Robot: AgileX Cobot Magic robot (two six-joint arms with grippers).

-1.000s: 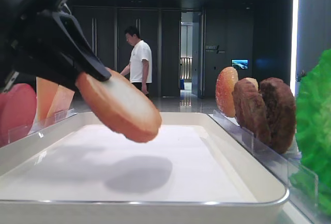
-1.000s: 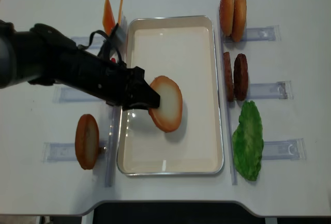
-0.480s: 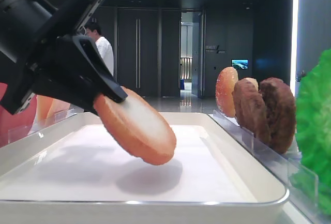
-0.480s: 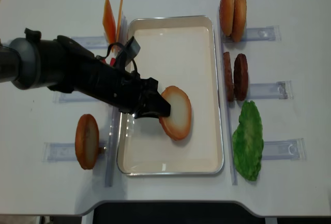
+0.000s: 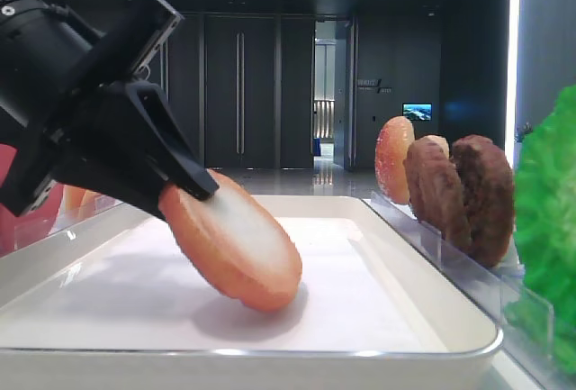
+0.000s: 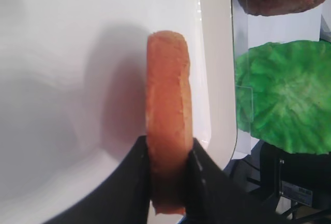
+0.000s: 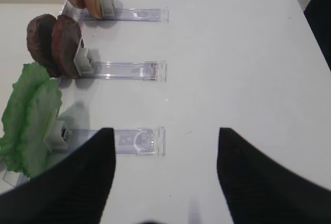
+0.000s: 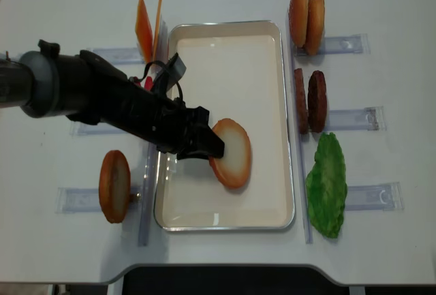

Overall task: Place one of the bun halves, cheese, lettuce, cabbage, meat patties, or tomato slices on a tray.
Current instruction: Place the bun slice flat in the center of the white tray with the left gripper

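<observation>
Matte black left arm (image 8: 88, 97); grey collar; black tapered tool (image 8: 204, 146).

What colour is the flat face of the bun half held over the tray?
Pale whitish, ringed by tan-orange crust: bun half, clearest in the overhead realsense view.

The tray (image 8: 225, 33) lies in the middle of the desk (image 8: 381, 240), and a tilted bun half (image 8: 231, 153) touches its floor. Right of the tray stand two bun halves (image 8: 306, 19), the meat patties (image 8: 310, 101) and the lettuce (image 8: 325, 184); left of it stand the cheese (image 8: 148, 26) and another bun half (image 8: 114, 186).
</observation>
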